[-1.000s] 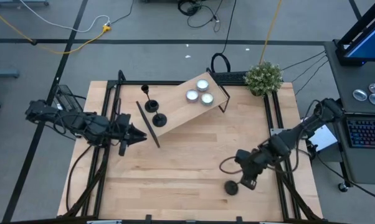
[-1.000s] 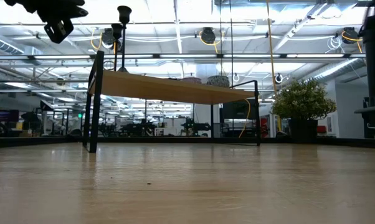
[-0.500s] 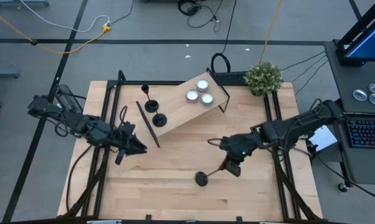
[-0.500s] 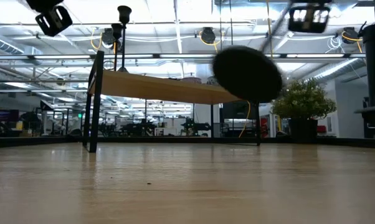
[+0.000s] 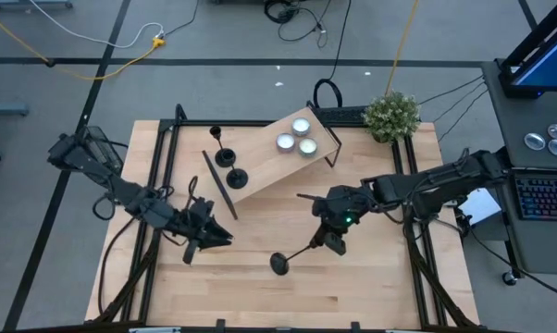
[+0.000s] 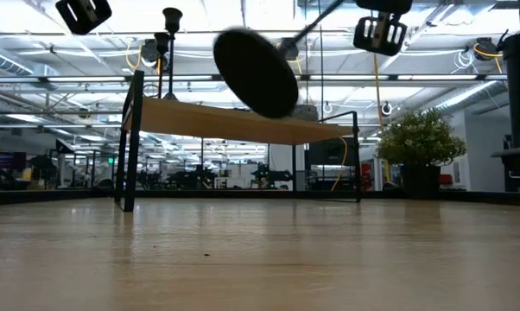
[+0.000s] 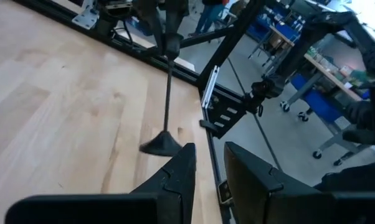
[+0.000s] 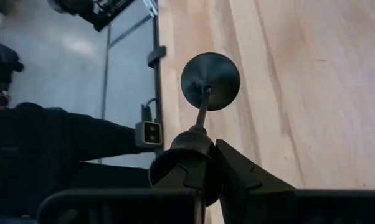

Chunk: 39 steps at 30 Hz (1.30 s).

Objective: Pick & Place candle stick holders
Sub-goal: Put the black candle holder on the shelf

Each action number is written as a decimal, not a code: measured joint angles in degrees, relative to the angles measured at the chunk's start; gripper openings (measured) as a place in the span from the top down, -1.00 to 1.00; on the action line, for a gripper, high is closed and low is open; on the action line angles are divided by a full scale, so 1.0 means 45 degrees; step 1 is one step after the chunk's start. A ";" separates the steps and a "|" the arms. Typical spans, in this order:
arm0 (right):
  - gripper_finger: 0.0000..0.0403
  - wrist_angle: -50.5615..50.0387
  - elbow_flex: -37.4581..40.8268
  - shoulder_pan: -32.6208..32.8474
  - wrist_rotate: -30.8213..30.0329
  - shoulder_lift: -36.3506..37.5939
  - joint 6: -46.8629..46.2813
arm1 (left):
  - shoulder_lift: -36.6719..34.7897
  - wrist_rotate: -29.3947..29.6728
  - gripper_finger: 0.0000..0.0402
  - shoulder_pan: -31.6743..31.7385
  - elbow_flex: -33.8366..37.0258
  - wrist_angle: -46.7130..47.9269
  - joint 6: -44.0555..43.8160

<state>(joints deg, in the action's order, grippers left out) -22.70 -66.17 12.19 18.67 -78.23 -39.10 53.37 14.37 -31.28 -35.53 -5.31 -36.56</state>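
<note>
Over the tabletop's [image 5: 260,296] left half, the left end effector [image 5: 216,238] hovers with fingers slightly parted, holding nothing. Toward the middle, the right end effector [image 5: 331,242] is clamped on a candle stick holder's [image 5: 292,256] cup end, carrying it tilted in the air, its disc base pointing left.

I see open tabletop [image 5: 260,287] along the near edge and centre. The raised shelf [image 5: 278,153] blocks the far middle, with two holders [image 5: 230,166] and three tealights [image 5: 297,137] on it. The left gripper [image 5: 218,239] and the right gripper [image 5: 329,242], carrying a tilted holder [image 5: 292,257], narrow the passage between them. A plant [image 5: 391,116] occupies the far right corner.
</note>
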 joint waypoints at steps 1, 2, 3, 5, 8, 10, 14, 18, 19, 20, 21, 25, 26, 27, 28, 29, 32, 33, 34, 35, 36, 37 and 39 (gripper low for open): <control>0.96 0.0043 0.0000 -0.0029 0.0091 -0.0103 0.0066 | 0.0240 0.0162 0.56 -0.0101 -0.0145 -0.0045 0.0000; 0.96 0.0209 0.0005 -0.0069 0.0294 -0.0209 0.0178 | 0.0484 0.0294 0.56 -0.0203 -0.0364 -0.0031 -0.0002; 0.96 0.0452 -0.0016 -0.0106 0.0457 -0.0300 0.0284 | 0.0724 0.0443 0.56 -0.0284 -0.0627 0.0006 0.0017; 0.96 0.0255 -0.0259 -0.0156 0.0560 -0.0444 0.0566 | 0.1255 0.0595 0.56 -0.0392 -0.1279 0.0269 0.0124; 0.96 0.0246 -0.1071 -0.0287 0.0580 -0.0911 0.1326 | 0.2077 0.0608 0.56 -0.0448 -0.2319 0.1048 0.0185; 0.96 -0.0260 -0.1713 -0.0292 0.0581 -0.1184 0.1939 | 0.2637 0.0612 0.56 -0.0441 -0.3005 0.1504 0.0164; 0.96 -0.1002 -0.3204 -0.0292 0.0572 -0.1938 0.3177 | 0.3654 0.0624 0.56 -0.0439 -0.4226 0.2271 0.0084; 0.96 -0.1336 -0.4363 -0.0287 0.0554 -0.2730 0.4050 | 0.4573 0.0637 0.56 -0.0492 -0.5239 0.2700 0.0082; 0.96 -0.1384 -0.4638 -0.0287 0.0553 -0.2913 0.4229 | 0.4779 0.0644 0.56 -0.0497 -0.5478 0.2919 0.0076; 0.96 -0.1400 -0.4891 -0.0287 0.0558 -0.3068 0.4415 | 0.4983 0.0703 0.56 -0.0503 -0.5698 0.3267 0.0027; 0.96 -0.1397 -0.5115 -0.0287 0.0559 -0.3198 0.4615 | 0.5203 0.0794 0.56 -0.0522 -0.5942 0.3546 -0.0058; 0.96 -0.1536 -0.5895 -0.0215 0.0570 -0.3760 0.5352 | 0.5898 0.0832 0.56 -0.0507 -0.6806 0.4680 -0.0790; 0.96 -0.1641 -0.6005 -0.0182 0.0556 -0.3845 0.5511 | 0.6056 0.0831 0.56 -0.0507 -0.6978 0.4695 -0.0960; 0.96 -0.1738 -0.6078 -0.0180 0.0558 -0.3930 0.5606 | 0.6159 0.0828 0.56 -0.0512 -0.7062 0.4763 -0.1113; 0.96 -0.1689 -0.6188 -0.0180 0.0565 -0.4024 0.5682 | 0.6239 0.0828 0.56 -0.0512 -0.7106 0.4873 -0.1248; 0.96 -0.1516 -0.6249 -0.0180 0.0564 -0.4065 0.5788 | 0.6310 0.0821 0.56 -0.0512 -0.7153 0.4896 -0.1377; 0.96 -0.1624 -0.6256 -0.0185 0.0550 -0.4061 0.5946 | 0.6406 0.0683 0.56 -0.0512 -0.7193 0.4859 -0.1823; 0.96 -0.1454 -0.6256 -0.0185 0.0542 -0.4061 0.5955 | 0.6410 0.0557 0.56 -0.0512 -0.7193 0.4863 -0.1877; 0.96 -0.1391 -0.6256 -0.0185 0.0541 -0.4061 0.5956 | 0.6410 0.0486 0.56 -0.0512 -0.7193 0.4860 -0.1927; 0.96 -0.1409 -0.6256 -0.0185 0.0541 -0.4061 0.5956 | 0.6410 0.0486 0.56 -0.0506 -0.7193 0.4860 -0.1972; 0.96 -0.1334 -0.6256 -0.0185 0.0546 -0.4061 0.5956 | 0.6410 0.0471 0.56 -0.0487 -0.7193 0.4855 -0.1972; 0.96 -0.1200 -0.6256 -0.0184 0.0546 -0.4061 0.5956 | 0.6410 0.0467 0.56 -0.0465 -0.7193 0.4855 -0.1967; 0.96 -0.1185 -0.6256 -0.0150 0.0546 -0.4061 0.5956 | 0.6410 0.0450 0.56 -0.0393 -0.7193 0.4855 -0.1968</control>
<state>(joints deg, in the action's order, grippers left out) -28.04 -94.32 11.51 21.13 -96.51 -12.29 82.21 16.39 -33.05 -67.90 16.53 -45.41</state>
